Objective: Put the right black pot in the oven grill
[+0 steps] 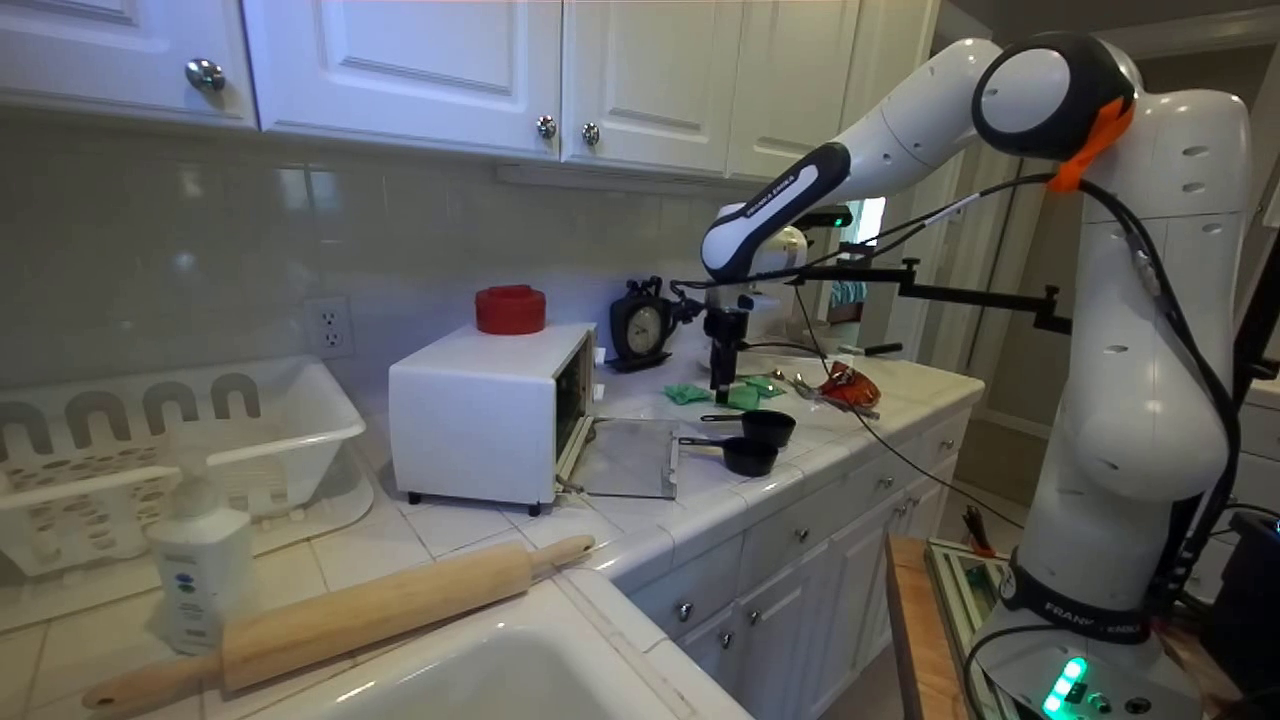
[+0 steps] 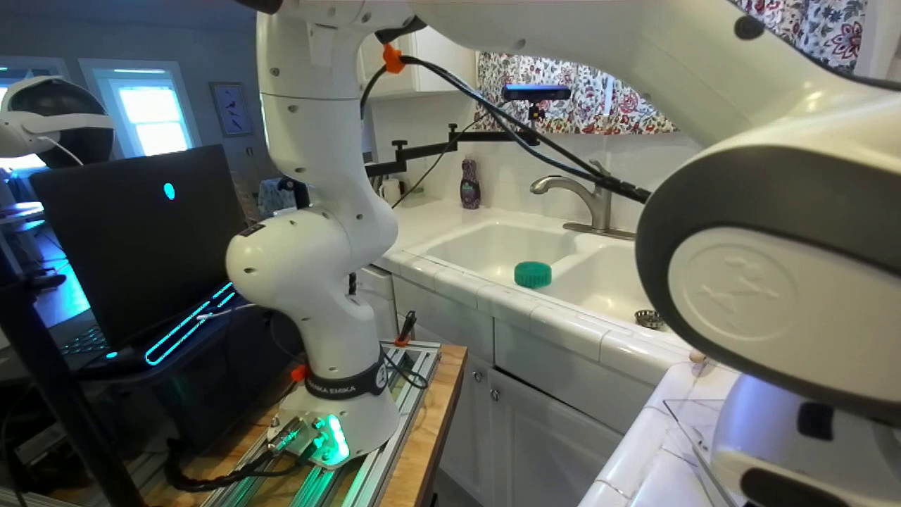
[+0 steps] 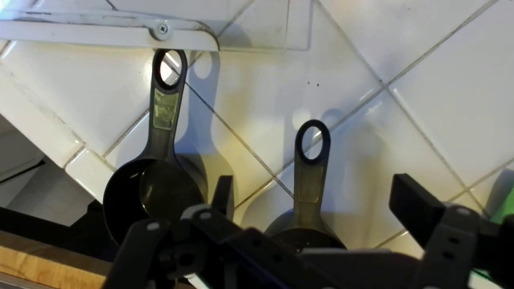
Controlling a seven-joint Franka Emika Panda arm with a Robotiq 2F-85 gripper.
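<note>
In an exterior view I see the right round black pot (image 1: 773,427) on the white tiled surface (image 1: 704,480), just beside another black pot (image 1: 752,459), near the white boxy oven grill (image 1: 470,430). In the wrist view, the black gripper (image 3: 313,196) gapes wide, the right pot's handle (image 3: 310,180) showing between its fingers (image 3: 415,204).

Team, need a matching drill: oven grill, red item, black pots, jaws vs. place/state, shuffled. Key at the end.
1. oven grill
2. red item
3. black pots
4. jaws

A. on top of the oven grill
B. standing apart
C. on the counter, handles toward the lowered door
D. open at the front

Pairs: 1-D, 2-A, 3-C, 4-B
</note>
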